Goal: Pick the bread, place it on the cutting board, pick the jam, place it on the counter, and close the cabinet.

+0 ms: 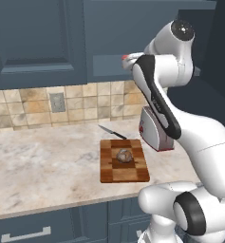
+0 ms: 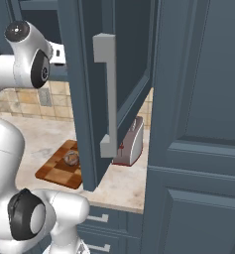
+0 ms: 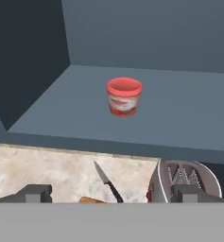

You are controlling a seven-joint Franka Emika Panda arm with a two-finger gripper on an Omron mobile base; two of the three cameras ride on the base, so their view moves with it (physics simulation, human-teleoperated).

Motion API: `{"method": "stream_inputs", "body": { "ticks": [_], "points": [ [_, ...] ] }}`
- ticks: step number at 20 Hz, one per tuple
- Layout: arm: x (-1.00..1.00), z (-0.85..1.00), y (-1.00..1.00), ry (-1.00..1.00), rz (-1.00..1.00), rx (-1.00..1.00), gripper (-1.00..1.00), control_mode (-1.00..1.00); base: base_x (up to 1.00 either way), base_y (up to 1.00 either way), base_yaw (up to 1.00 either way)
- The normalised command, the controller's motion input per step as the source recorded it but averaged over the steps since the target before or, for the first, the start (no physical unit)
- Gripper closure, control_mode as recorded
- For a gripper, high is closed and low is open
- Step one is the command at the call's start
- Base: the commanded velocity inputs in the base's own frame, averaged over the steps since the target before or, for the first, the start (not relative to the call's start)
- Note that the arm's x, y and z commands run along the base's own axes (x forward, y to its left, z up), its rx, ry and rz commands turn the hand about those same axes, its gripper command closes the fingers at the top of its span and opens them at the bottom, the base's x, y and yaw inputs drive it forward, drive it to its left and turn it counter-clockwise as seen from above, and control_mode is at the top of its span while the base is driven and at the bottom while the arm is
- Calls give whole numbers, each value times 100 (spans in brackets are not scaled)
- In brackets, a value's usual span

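Observation:
The red jam (image 3: 124, 97) jar stands upright on the blue-grey shelf inside the open cabinet (image 3: 189, 113). My gripper (image 3: 112, 194) is open in front of the shelf edge, short of the jar, with nothing between its fingers. The bread (image 1: 125, 155) lies on the darker centre of the cutting board (image 1: 113, 174), which rests on the counter (image 1: 42, 161) below. The cabinet door (image 2: 84, 74) stands swung out, and its silver bar handle (image 2: 109, 94) faces the right base camera. My arm reaches up towards the cabinet opening.
A black-handled knife (image 1: 111, 132) lies on the counter just behind the board. A silver toaster (image 1: 154, 130) stands to the board's right, directly under the shelf. A tiled backsplash with an outlet (image 1: 57, 102) runs along the wall. Tall cabinet panels (image 2: 198, 124) stand at the right.

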Motion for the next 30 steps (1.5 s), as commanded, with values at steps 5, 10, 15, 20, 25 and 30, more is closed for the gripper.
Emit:
{"method": "stream_inputs", "body": {
  "ticks": [5, 10, 15, 20, 25, 30],
  "points": [
    [17, -5, -1, 0, 0, -1, -100, -100, 0, 0, 0],
    [24, -4, -3, 0, 0, -1, -100, -100, 0, 0, 0],
    [38, -6, 0, -1, 0, -1, -100, -100, 0, 0, 0],
    [38, 0, 0, -1, 0, 0, -100, -100, 0, 0, 0],
    [36, -4, 0, 0, 0, 0, -100, -100, 0, 0, 0],
    [27, -14, 0, 0, 0, -1, -100, -100, 0, 0, 0]
  ]
}}
